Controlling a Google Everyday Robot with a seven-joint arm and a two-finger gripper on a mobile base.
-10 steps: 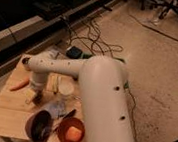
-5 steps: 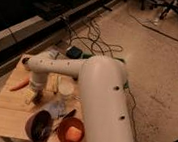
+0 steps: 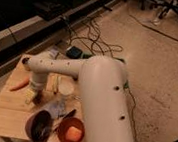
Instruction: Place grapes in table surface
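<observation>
step: probably the set-down | gripper point(image 3: 34, 96) low over counter point(image 3: 4, 115), beside carrot point(image 3: 19, 84) | grapes point(image 3: 38, 98) a dark lump at its tip (touching the wood? unclear) | jaws: cannot tell | next: release gently, lift straight up

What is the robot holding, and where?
Cannot tell. The gripper is low over the table surface, beside the carrot, with the dark grapes at its tip.

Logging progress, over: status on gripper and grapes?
Gripper down over table surface, beside carrot. Grapes at its tip, hold unclear. Dark bowl close by.
</observation>
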